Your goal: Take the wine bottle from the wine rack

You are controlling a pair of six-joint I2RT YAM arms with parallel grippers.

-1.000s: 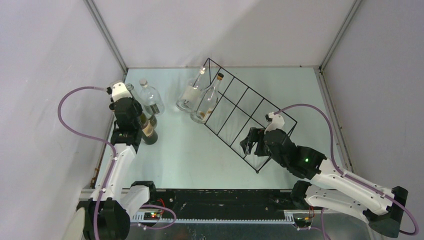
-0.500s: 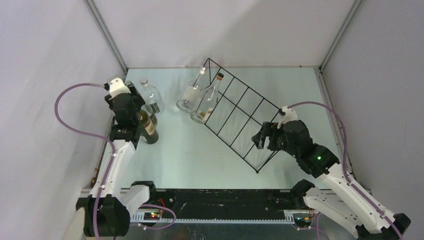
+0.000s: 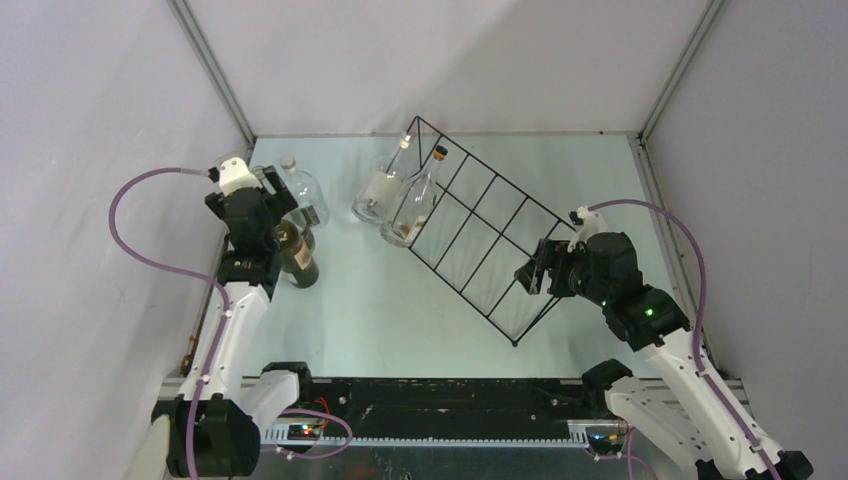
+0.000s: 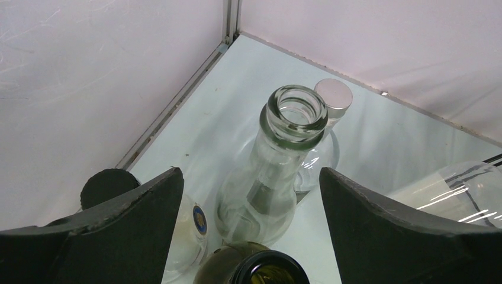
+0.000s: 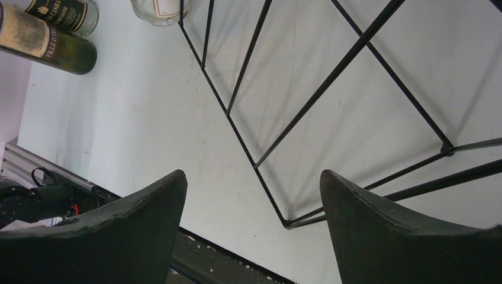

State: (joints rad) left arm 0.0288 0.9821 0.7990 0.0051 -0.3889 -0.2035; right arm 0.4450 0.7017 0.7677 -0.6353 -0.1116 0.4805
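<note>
The black wire wine rack (image 3: 497, 235) lies diagonally across the table, and its near corner (image 5: 288, 223) shows in the right wrist view. Two clear bottles (image 3: 378, 192) (image 3: 413, 210) lean in its far left end. A dark green wine bottle (image 3: 297, 258) stands at the table's left, off the rack. Its mouth (image 4: 254, 271) sits low between the jaws of my left gripper (image 4: 250, 171), which is open and not touching it. My right gripper (image 5: 253, 174) hangs open over the rack's right end (image 3: 545, 262), holding nothing.
A clear open-mouthed bottle (image 4: 294, 112), a silver-capped clear bottle (image 4: 333, 94) and a black-capped bottle (image 4: 106, 184) stand close to the green one by the left wall. Enclosure walls ring the table; the arms' black base rail (image 3: 440, 410) runs along the near edge.
My left gripper has opened and let go of the green bottle's neck. My right arm has lifted and drawn back to the right along the rack, its jaws still open.
</note>
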